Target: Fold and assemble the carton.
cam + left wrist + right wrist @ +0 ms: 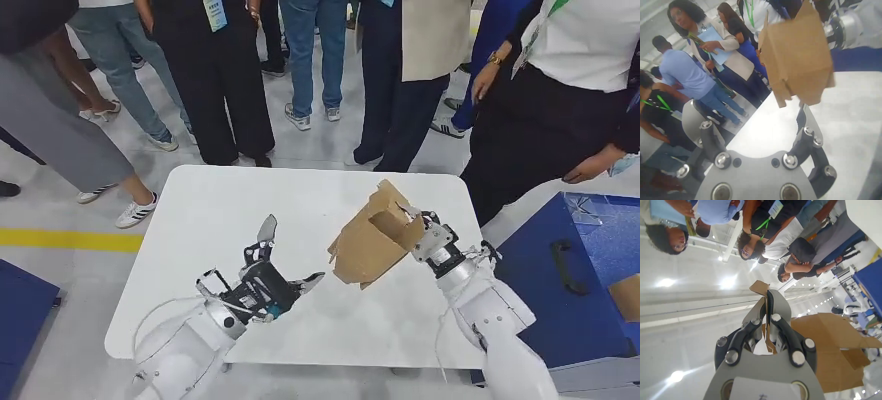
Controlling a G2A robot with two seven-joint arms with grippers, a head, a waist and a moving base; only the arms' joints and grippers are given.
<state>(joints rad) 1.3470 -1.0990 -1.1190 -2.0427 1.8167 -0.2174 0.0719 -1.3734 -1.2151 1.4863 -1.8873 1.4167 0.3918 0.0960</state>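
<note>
A brown cardboard carton [372, 240] is held tilted above the right half of the white table [220, 200], partly formed into a box with flaps sticking out. My right gripper [418, 228] is shut on one of its flaps [766, 302], clamping the card edge between its fingers. In the left wrist view the carton [797, 56] hangs ahead of and above my left gripper [745, 108]. My left gripper [290, 255] is open over the table's front middle, a short gap left of the carton, with nothing between its fingers.
Several people stand along the table's far edge. A blue crate [580, 270] sits to the right of the table. The left and far parts of the white tabletop are bare.
</note>
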